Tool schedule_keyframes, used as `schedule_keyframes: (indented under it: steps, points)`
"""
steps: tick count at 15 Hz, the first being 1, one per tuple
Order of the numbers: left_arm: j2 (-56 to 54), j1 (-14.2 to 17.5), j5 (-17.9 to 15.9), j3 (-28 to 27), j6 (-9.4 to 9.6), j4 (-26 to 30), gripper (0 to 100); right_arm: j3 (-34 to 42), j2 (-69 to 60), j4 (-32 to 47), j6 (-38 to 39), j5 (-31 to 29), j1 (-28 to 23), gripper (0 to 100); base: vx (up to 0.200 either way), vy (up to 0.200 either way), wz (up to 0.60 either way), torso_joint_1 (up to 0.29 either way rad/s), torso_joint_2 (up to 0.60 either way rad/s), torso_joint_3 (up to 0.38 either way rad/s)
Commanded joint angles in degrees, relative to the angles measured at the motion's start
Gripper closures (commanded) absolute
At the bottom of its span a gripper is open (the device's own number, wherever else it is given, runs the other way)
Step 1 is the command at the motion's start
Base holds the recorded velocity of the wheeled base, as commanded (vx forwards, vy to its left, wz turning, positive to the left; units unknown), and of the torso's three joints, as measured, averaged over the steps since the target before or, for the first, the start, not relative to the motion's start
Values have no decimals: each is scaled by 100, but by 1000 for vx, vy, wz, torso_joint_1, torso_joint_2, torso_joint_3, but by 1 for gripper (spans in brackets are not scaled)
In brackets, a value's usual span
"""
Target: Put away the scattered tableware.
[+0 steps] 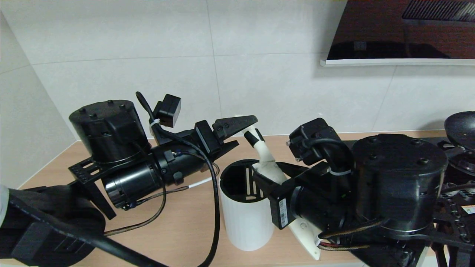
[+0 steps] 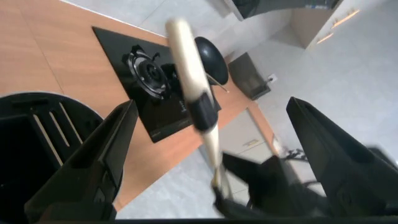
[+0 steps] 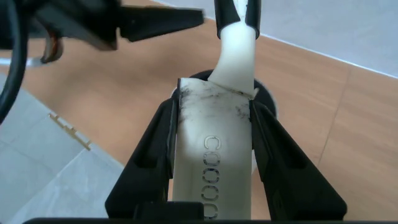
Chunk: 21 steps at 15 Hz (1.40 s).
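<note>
Nearest to us, a white cylindrical utensil holder [image 1: 245,218] with a dark, slotted inside stands upright on a light wooden counter [image 1: 178,226]. Just to its right, the right gripper [image 1: 268,175] is clenched on the broad white blade of a spatula [image 1: 268,159]. In the right wrist view we see that blade pinched flat between the two black fingers [image 3: 273,155], with a row of small slots along it.

The spatula is held in the air, tilted, above the right side of the holder's rim. It is not inside the holder. Its handle, white with a black band, slants up and away towards the wall.

A little farther back, the left gripper [image 1: 243,131] comes in from the left with its jaws released and spread wide, holding nothing. The end of the spatula's handle lies between or just beside its fingertips; we cannot tell whether they touch.

Beyond the right arm, a black stove [image 1: 458,163] sits on the counter with a dark rounded pan [image 1: 460,128] on it. Behind everything is a white tiled wall [image 1: 148,48], and a dark range hood [image 1: 400,33] hangs at the upper right.
</note>
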Motion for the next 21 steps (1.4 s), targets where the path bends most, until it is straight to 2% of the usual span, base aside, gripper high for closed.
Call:
schedule_keyframes:
  steps: [1,12,13,21]
  points:
    - [44,-41,1,-27,0,26,0,3,88,-9,-1,-1,79,100,0,0,0,0,0,0]
    - [167,-225,27,-36,-9,158,0,-6,299,-255,-1,-132,115,100,0,0,0,0,0,0]
    - [167,-225,36,-36,-9,158,100,-6,299,-255,-1,-132,123,100,0,0,0,0,0,0]
    - [229,-216,54,-45,0,131,100,3,299,-413,-1,-168,115,100,0,0,0,0,0,0]
